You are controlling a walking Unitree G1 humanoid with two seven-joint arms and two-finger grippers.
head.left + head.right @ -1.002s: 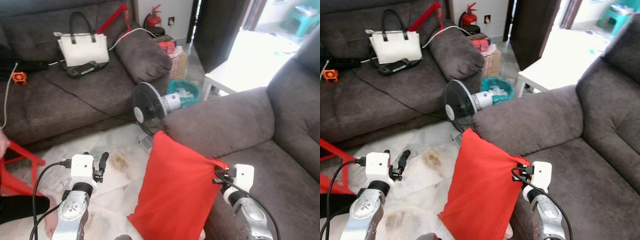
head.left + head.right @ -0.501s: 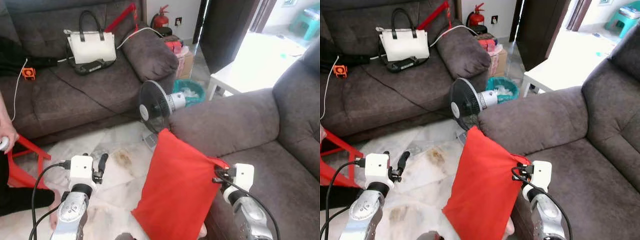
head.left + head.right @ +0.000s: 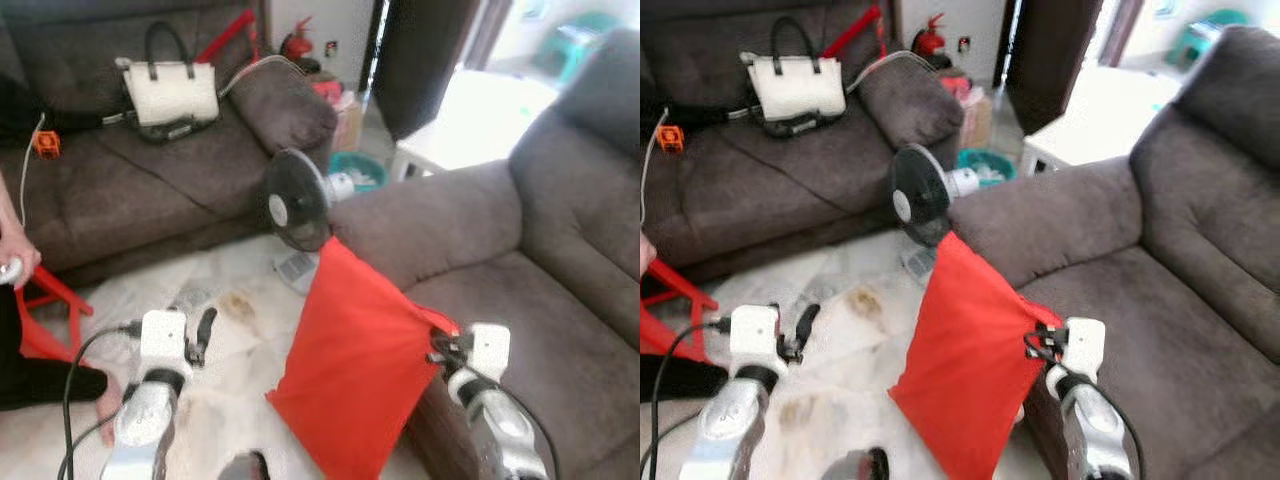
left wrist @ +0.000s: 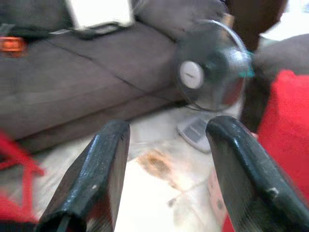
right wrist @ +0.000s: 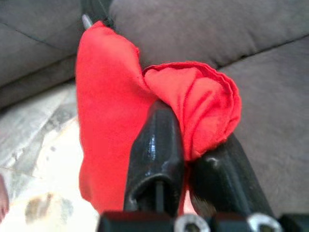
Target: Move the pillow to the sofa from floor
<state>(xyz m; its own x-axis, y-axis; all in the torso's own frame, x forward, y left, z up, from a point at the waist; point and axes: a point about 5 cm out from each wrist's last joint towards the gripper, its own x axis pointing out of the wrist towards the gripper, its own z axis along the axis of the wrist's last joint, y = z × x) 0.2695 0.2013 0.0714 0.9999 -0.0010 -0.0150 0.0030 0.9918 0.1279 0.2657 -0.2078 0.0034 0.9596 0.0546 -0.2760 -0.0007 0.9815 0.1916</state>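
Note:
A red pillow (image 3: 355,360) hangs off the floor against the front of the grey sofa (image 3: 520,280) on my right. My right gripper (image 3: 437,345) is shut on the pillow's upper right corner, right at the sofa seat's front edge. In the right wrist view the two black fingers (image 5: 157,145) pinch a bunched fold of the red pillow (image 5: 111,106) cloth. My left gripper (image 3: 205,325) is held over the marble floor left of the pillow, open with nothing between its fingers (image 4: 106,164).
A black standing fan (image 3: 295,205) stands by the sofa's armrest, just beyond the pillow. A second grey sofa (image 3: 130,180) at the back left carries a white handbag (image 3: 170,92). A person's hand (image 3: 8,262) and a red frame (image 3: 45,310) are at the far left. A white table (image 3: 470,110) is behind.
The camera has shifted and blurred, swinging toward the right sofa. The pillow stays pinched in my right gripper; my left gripper stays open.

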